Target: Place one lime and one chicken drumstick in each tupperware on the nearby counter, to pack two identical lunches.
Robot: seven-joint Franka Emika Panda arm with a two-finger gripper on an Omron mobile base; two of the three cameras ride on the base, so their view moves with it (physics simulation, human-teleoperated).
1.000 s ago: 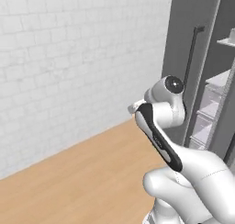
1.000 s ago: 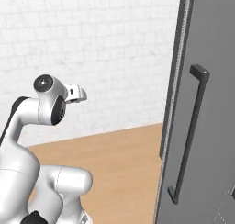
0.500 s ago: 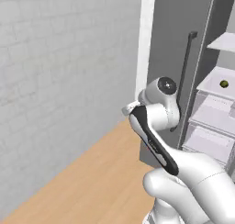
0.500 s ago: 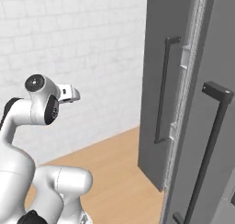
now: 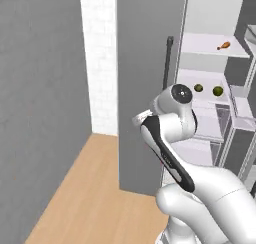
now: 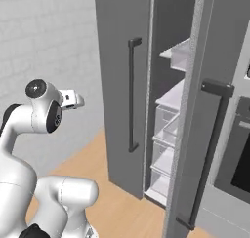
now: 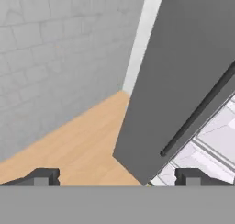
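1. The chicken drumstick (image 5: pixel 224 45) lies on an upper white shelf inside the open fridge, and two limes (image 5: pixel 198 88) (image 5: pixel 217 91) sit side by side on the shelf below it. A second ago the base views showed mostly white brick wall, wood floor and a closed grey door face; the whole picture has since swung round, so the base has turned, not the things.

2. The fridge door (image 6: pixel 122 86) with its dark bar handle (image 6: pixel 132 93) stands swung out, and the shelves and drawers behind it are exposed in both base views. Half a second ago only one small dark-green spot showed on a shelf; now both limes and a drumstick are readable.

3. The gripper (image 7: pixel 117 177) has its fingertips (image 7: pixel 43 176) spread wide with nothing between them, looking down past the door's lower corner at the wood floor (image 7: pixel 78 145). The arm is folded close to the body, well apart from the shelves.

4. Judged from this, the task is at its very start: the food is found but untouched, and reaching a shelf likely comes next. Neither tupperware nor counter can be placed from here.
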